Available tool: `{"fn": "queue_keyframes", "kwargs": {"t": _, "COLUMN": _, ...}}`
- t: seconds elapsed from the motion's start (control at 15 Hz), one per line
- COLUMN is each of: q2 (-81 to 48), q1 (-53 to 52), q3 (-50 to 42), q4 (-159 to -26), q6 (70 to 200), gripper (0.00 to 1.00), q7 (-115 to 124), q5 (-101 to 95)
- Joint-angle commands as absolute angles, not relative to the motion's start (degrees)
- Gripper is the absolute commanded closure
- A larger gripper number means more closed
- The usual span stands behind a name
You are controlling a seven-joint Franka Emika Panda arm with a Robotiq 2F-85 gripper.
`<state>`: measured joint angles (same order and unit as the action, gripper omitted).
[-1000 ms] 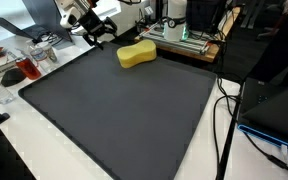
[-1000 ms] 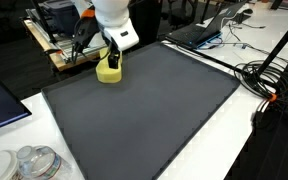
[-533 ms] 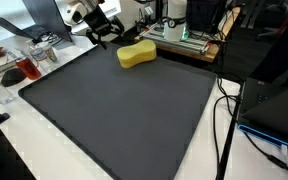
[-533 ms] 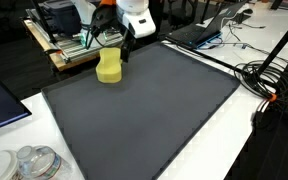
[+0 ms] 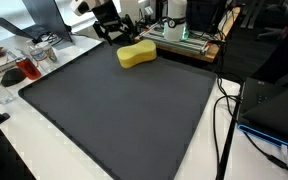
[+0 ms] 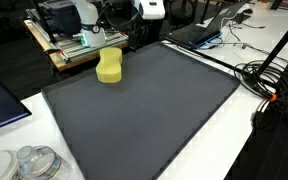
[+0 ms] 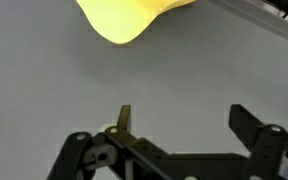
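Your gripper (image 7: 179, 120) stands wide and empty; the yellow sponge (image 5: 136, 54) looks soft, light: grasp its narrow waist.

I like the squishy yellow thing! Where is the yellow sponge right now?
The yellow foam sponge lies near a far edge of the dark grey mat in both exterior views; the wrist view shows it just beyond the open gripper, untouched.

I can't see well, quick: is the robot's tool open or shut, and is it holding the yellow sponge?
Tool: open and empty, raised above the mat. The yellow sponge lies apart from it.
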<state>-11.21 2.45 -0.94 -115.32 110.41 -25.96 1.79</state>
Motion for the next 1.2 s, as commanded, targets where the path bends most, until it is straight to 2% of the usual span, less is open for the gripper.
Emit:
{"fn": "queue_keyframes", "kwargs": {"t": 0.0, "q2": -6.1, "q1": 0.2, "q3": 0.1, "q4": -120.2, "q6": 111.6, "gripper": 0.0, "q7": -15.4, "q5": -2.1}}
{"fn": "queue_keyframes", "kwargs": {"t": 0.53, "q2": 3.0, "q1": -0.5, "q3": 0.4, "q4": -129.3, "q6": 110.0, "gripper": 0.0, "q7": -5.7, "q5": -2.6}}
{"fn": "queue_keyframes", "kwargs": {"t": 1.13, "q2": 20.7, "q1": 2.9, "q3": -3.9, "q4": -138.4, "q6": 109.4, "gripper": 0.0, "q7": -6.4, "q5": -0.5}}
